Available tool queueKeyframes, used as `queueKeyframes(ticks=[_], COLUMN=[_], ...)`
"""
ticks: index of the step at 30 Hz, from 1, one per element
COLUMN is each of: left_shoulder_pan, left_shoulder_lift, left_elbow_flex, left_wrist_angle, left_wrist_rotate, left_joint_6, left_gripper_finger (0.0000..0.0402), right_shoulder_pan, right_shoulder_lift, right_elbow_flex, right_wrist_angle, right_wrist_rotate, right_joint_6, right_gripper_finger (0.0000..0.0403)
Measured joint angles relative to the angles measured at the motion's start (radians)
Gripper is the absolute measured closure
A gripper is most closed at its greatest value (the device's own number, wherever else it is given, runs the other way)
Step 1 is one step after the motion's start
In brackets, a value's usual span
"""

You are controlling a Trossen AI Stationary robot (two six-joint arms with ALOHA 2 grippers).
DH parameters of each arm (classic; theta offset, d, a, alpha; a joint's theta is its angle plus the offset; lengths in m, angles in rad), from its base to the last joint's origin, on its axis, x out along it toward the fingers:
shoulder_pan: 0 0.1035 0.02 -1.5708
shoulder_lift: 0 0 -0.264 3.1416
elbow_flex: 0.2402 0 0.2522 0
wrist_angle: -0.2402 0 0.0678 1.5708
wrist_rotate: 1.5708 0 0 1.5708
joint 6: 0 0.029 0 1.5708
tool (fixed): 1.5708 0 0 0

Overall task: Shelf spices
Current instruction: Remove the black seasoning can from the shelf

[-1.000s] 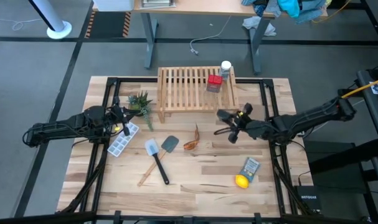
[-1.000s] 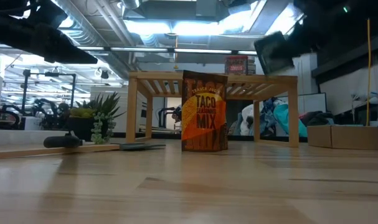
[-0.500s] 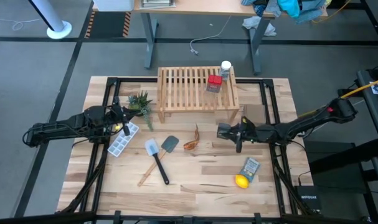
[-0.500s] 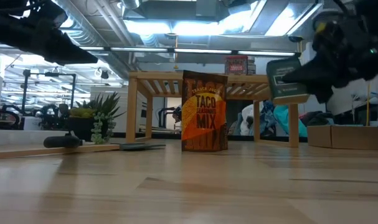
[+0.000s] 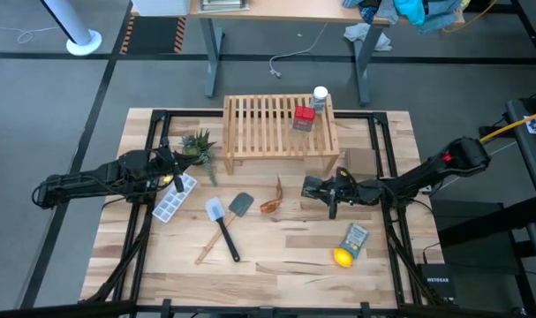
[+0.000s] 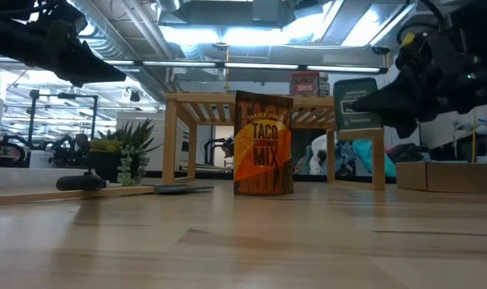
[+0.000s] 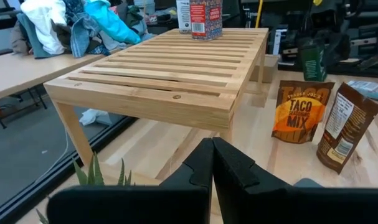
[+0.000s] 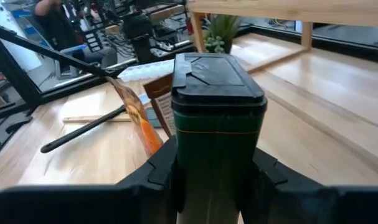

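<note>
The shelf point(image 5: 281, 124) stands at the table's far middle, with a red box point(image 5: 304, 117) and a white-capped bottle point(image 5: 320, 95) on its slats. Two amber packets point(image 5: 272, 201) stand upright on the table in front of it, one showing as taco mix point(image 6: 263, 144) in the low view. My right gripper point(image 5: 319, 188) is shut on a dark box point(image 8: 217, 106), to the right of the packets and below the shelf's top point(image 6: 275, 103). At the table's left my left gripper point(image 7: 212, 165) stays shut and empty. My right gripper pinches the dark box's two opposite side walls point(image 8: 176, 155) between its two fingers point(image 8: 266, 174), below the lid. The fingers lie about level and come from the table's right. The box point(image 6: 355, 103) stands upright, lid up, lifted clear of the table.
At the left are a small plant point(image 5: 200, 146) and a white ice tray point(image 5: 173, 201). Two spatulas point(image 5: 225, 221) lie left of the packets. A grey-blue packet point(image 5: 356, 238) and a lemon point(image 5: 342, 257) lie at the near right. The shelf's right leg point(image 6: 378, 156) is close to the box.
My right gripper has gone down with the dark box and a little toward the table's left and near edges. It has tipped toward level, and the box has turned from tilted to upright. The box now hangs beside the shelf's right leg, below the slats.
</note>
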Motion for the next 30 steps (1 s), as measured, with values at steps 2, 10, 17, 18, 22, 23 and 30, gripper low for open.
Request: queueKeyframes(ticks=[2,10,17,18,22,23,30], left_shoulder_pan=[0.000,0.000,0.000,0.000,0.000,0.000,0.000], left_shoulder_lift=[0.001,0.001,0.001,0.001,0.000,0.000,0.001], left_elbow_flex=[0.000,0.000,0.000,0.000,0.000,0.000,0.000], left_wrist_angle=[-0.002,-0.010,-0.010,-0.009,-0.010,-0.010,-0.010], left_wrist_rotate=[0.000,0.000,0.000,0.000,0.000,0.000,0.000], left_joint_6=[0.003,0.003,0.004,0.005,0.007,0.007,0.007], left_gripper_finger=[0.0398,0.0398,0.0398,0.0398,0.0398,0.0398,0.0398], right_shoulder_pan=[0.000,0.000,0.000,0.000,0.000,0.000,0.000], right_shoulder_lift=[0.051,0.243,0.369,0.381,0.420,0.428,0.487], right_elbow_flex=[0.008,0.073,0.129,0.135,0.141,0.141,0.141], right_wrist_angle=[0.039,0.110,0.113,0.114,0.113,0.113,0.126], right_wrist_rotate=[0.000,-0.012,-0.017,-0.017,-0.016,-0.015,-0.004], right_joint_6=[-0.009,-0.012,-0.013,-0.012,-0.005,0.006,0.017], right_gripper_finger=[0.0289,0.0289,0.0289,0.0289,0.0280,0.0279,0.0282])
